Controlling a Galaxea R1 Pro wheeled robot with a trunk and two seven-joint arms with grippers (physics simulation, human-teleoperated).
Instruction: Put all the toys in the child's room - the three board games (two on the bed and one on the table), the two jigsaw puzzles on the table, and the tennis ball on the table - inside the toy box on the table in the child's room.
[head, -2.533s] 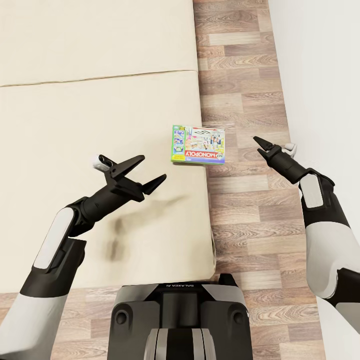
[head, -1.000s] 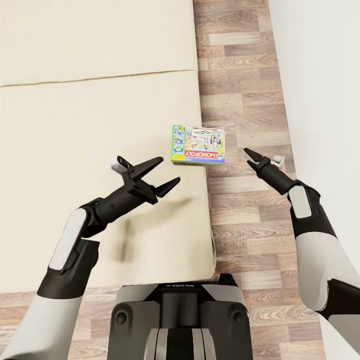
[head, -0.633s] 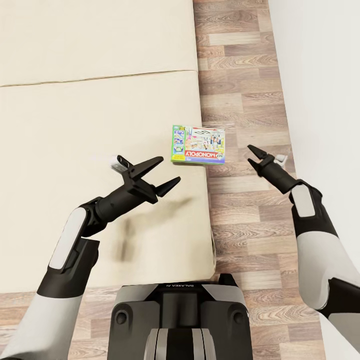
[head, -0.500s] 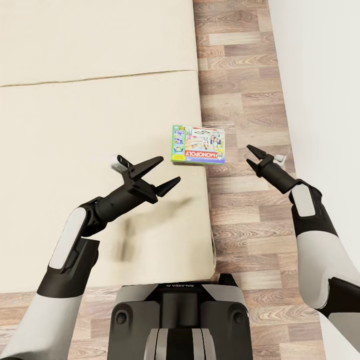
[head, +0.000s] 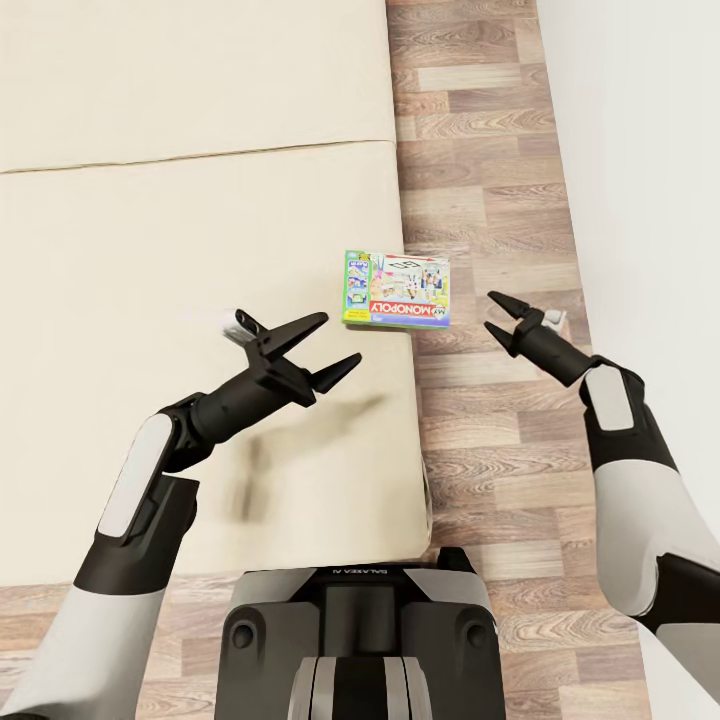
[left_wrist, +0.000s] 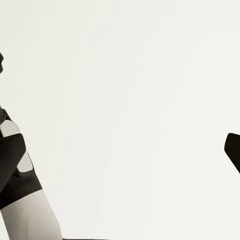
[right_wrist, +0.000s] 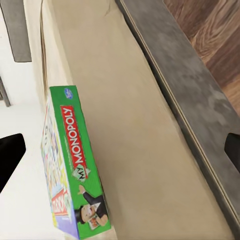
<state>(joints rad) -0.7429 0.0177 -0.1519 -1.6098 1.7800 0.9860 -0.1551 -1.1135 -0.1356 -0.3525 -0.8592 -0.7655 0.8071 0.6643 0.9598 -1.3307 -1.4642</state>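
Observation:
A green-edged "Monopoly" board game (head: 396, 288) lies flat at the right edge of the beige bed (head: 180, 220), with part of it overhanging the wood floor. My left gripper (head: 341, 338) hovers open over the mattress, a little nearer than the box and to its left. Over the floor, my right gripper (head: 489, 311) is open just right of the box and apart from it. The right wrist view looks along the mattress side at the board game's green edge (right_wrist: 75, 165), which lies between my spread fingertips (right_wrist: 10, 155).
A strip of wood-plank floor (head: 480, 150) runs between the bed and the white wall (head: 650, 150) at the right. My base (head: 360, 640) stands at the foot of the bed. In the left wrist view I see one dark fingertip (left_wrist: 232, 150) against a white wall.
The right gripper has drifted left toward the box and its fingers have spread a little. The left gripper moved right toward the box early on and has since held still.

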